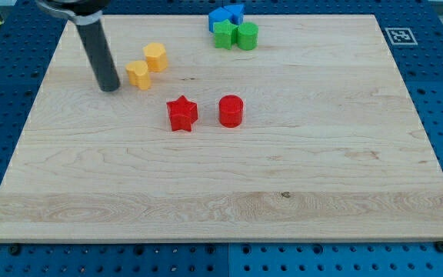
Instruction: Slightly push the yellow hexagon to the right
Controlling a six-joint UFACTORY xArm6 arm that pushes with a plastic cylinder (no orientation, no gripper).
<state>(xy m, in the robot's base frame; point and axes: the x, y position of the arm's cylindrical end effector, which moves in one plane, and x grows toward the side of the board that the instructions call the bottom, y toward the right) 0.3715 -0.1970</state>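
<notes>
Two yellow blocks lie at the upper left of the wooden board (pixel 283 192). One (pixel 155 56) looks six-sided, the yellow hexagon. The other (pixel 138 75) sits just below and left of it, almost touching; its shape is a heart. My tip (pixel 109 88) rests on the board just left of the lower yellow block, a small gap between them. The dark rod rises from it toward the view's top left.
A red star (pixel 181 114) and a red cylinder (pixel 231 111) lie near the board's middle. At the top edge a green star (pixel 223 35), a green cylinder (pixel 247 35) and two blue blocks (pixel 226 15) cluster together.
</notes>
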